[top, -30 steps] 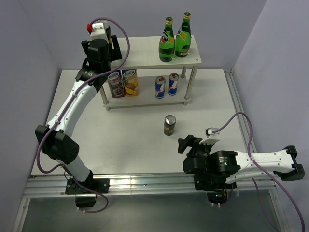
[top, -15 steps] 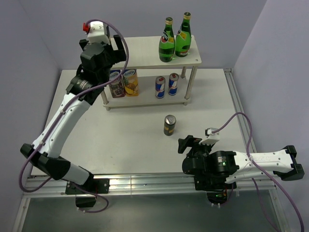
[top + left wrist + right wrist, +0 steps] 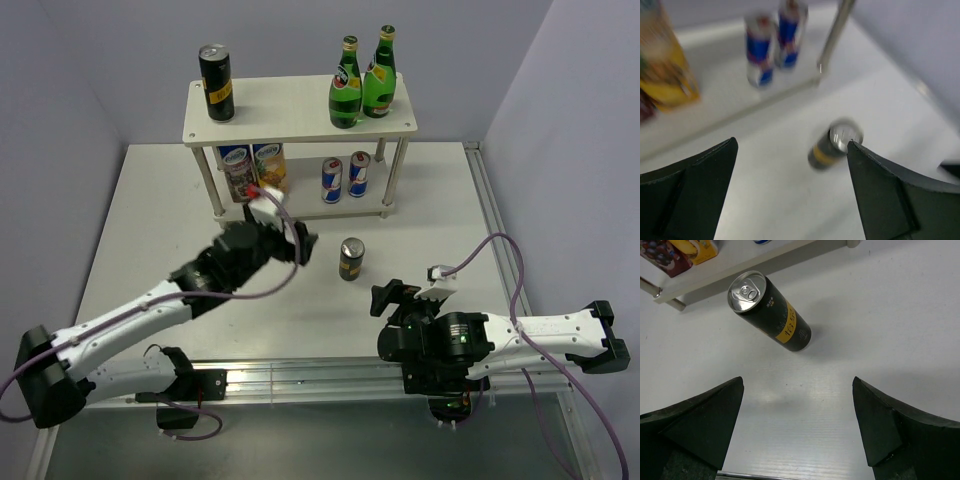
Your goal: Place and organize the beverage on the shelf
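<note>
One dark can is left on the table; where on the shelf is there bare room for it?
The top board is bare between the dark can at its left end and the green bottles at its right. The lower board is crowded: two printed cartons and two blue cans, only a narrow gap between.

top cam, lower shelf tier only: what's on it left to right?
dark-red drink container → yellow drink container → first blue-and-silver can → second blue-and-silver can
</note>
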Controlling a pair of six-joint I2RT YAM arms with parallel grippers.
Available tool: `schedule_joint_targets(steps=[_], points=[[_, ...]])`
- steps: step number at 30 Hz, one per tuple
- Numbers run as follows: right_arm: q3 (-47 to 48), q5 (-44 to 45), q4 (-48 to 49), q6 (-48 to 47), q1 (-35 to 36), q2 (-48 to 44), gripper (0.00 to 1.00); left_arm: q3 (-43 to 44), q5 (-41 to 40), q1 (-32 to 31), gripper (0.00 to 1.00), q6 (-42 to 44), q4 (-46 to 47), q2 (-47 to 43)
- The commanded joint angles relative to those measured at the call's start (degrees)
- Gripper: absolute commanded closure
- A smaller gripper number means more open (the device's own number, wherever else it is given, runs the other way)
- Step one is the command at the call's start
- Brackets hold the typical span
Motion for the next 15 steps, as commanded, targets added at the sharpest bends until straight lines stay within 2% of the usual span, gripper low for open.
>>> schedule_joint_targets(steps=[1, 2, 3, 5, 13, 15], points=[[0.9, 3.1, -1.7, 3.5, 0.4, 0.4, 0.04, -12.3, 4.7, -5.4, 0.03, -3.9, 13.3, 1.9], [0.9, 3.1, -1.7, 3.5, 0.4, 0.5, 0.04, -17.6, 4.1, -7.2, 0.03, -3.4, 20.7, 2.8], [1.0, 3.1, -1.6, 3.3, 0.5, 0.6, 0.04, -19.3, 1.8, -10.5, 0.03, -3.3, 23.1, 3.7], [1.0, 3.1, -1.5, 3.1, 0.5, 0.6, 0.04, -22.9, 2.1, -12.2, 0.03, -3.0, 30.5, 7.4], [0.7, 3.1, -1.5, 3.4, 0.6, 0.3, 0.04, -24.3, 2.6, -13.2, 0.02, -2.9, 48.1, 21.5], [0.7, 3.2, -1.6, 3.5, 0.5, 0.3, 0.04, -23.3, 2.0, -13.2, 0.02, -2.6, 49.9, 25.2]])
